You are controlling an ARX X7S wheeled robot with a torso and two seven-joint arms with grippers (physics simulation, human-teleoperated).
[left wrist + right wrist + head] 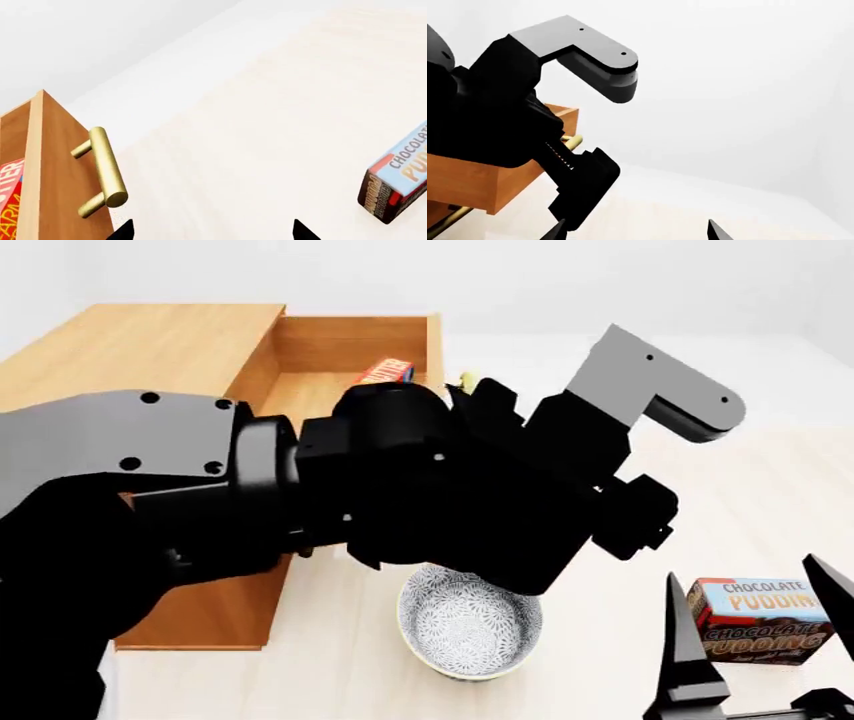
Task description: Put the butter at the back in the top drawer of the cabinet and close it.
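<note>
The cabinet (127, 345) stands at the left with its top drawer (350, 340) pulled out. The red-and-orange butter (384, 371) lies inside the drawer, close behind the front panel (63, 165); the left wrist view also shows the butter (9, 197) there. My left gripper (213, 233) is open and holds nothing. It hangs just outside the drawer front, beside the brass handle (107, 167). My right gripper (761, 640) is open at the lower right, its fingers nearer the head camera than the chocolate pudding box, and the right gripper (637, 233) holds nothing.
A patterned bowl (470, 625) sits on the light table in front of the cabinet, under my left arm (441, 490). The chocolate pudding box (758, 625) lies at the right, and the same pudding box (399, 172) shows in the left wrist view. A lower handle (444, 220) shows under the drawer.
</note>
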